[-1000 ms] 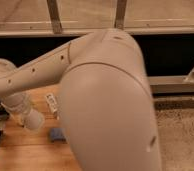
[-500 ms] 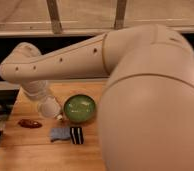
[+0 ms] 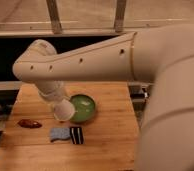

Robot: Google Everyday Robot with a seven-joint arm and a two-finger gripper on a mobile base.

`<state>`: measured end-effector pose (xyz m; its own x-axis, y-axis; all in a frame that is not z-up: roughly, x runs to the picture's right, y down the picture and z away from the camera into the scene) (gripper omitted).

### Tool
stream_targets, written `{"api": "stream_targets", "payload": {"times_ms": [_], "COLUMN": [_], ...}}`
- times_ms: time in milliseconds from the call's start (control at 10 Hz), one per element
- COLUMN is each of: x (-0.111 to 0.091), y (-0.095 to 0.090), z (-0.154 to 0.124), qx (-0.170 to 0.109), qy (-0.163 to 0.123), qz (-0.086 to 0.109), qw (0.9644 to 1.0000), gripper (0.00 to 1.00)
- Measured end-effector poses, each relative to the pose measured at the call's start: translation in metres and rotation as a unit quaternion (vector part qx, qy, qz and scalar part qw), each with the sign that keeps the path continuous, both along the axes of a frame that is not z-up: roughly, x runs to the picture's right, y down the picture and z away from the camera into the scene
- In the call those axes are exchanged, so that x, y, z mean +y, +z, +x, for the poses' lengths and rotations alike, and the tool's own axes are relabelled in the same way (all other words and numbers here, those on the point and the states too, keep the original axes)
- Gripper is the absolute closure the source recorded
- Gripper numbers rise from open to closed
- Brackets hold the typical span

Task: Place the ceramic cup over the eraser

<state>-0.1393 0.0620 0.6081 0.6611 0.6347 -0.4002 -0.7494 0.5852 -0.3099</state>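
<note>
**A:** Walk me across the table (image 3: 110,145), left to right. What is lying there?

**B:** At the far left edge there is a dark red oval thing (image 3: 29,123), well apart from everything else. Right of it, on the near side, is a lumpy blue-grey piece (image 3: 59,134). The eraser (image 3: 77,135) sits against that piece's right edge. It is a small dark block with white stripes.

**A:** And the ceramic cup?

**B:** It is off the table. The white cylinder at the arm's tip looks to me like the ceramic cup (image 3: 65,112). It is plain, matt and has no handle. It hangs just beyond the eraser and a little left of it, and overlaps the near-left rim of the green bowl (image 3: 86,106). It is tilted along the wrist. I cannot tell whether the round end facing us is the mouth or the base.

**A:** What about the gripper?

**B:** The gripper (image 3: 59,102) is just above the cup, mostly hidden by the wrist. It is clenched, and I judge it to be grasping the cup.

**A:** So which step are we in?

**B:** The carry, I think. The cup is up and close to its target but not yet over it.

**A:** What does the next move call for?

**B:** A short shift toward the near side and slightly right. The cup then has to be levelled, mouth down, and lowered squarely. The blue-grey piece touches the eraser, so the rim could catch on it. The bowl is also close on the far side.
</note>
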Motion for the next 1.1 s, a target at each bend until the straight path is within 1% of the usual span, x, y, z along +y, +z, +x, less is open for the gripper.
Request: {"api": "stream_targets", "payload": {"times_ms": [200,400,600,700,800,900,1100], "x": [0.014,0.037,0.058,0.07,0.075,0.079,0.08], "y": [-0.018,-0.038,-0.047,-0.044,-0.041,-0.036,-0.022], "z": [0.026,0.059,0.066,0.065,0.063,0.054,0.031], "qx": [0.023,0.046,0.054,0.054,0.053,0.045,0.026], "qy": [0.019,0.042,0.047,0.045,0.043,0.039,0.032], "qz": [-0.003,-0.007,-0.019,-0.028,-0.033,-0.036,-0.039], "qw": [0.9996,0.998,0.9973,0.9971,0.9972,0.9975,0.9984], "gripper": [1.0,1.0,1.0,1.0,1.0,1.0,1.0]}}
